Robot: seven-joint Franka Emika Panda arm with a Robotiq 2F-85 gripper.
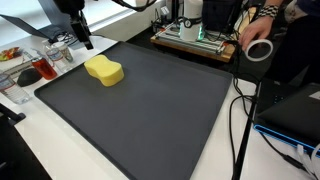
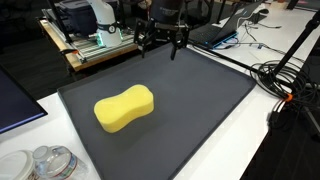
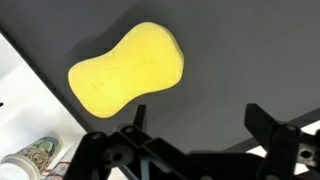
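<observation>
A yellow peanut-shaped sponge (image 1: 104, 71) lies on a dark grey mat (image 1: 160, 110); it also shows in an exterior view (image 2: 124, 108) and in the wrist view (image 3: 128, 68). My gripper (image 1: 84, 41) hangs above the mat's far edge, apart from the sponge, and shows in an exterior view (image 2: 160, 47) too. In the wrist view its two black fingers (image 3: 195, 118) are spread wide with only bare mat between them. The gripper is open and empty.
The mat (image 2: 170, 110) lies on a white table. Clear containers (image 2: 45, 163) and a red can (image 1: 12, 58) stand by the mat's edge. A shelf with electronics (image 1: 195, 38), a tape roll (image 1: 259, 50) and cables (image 2: 285, 85) surround it.
</observation>
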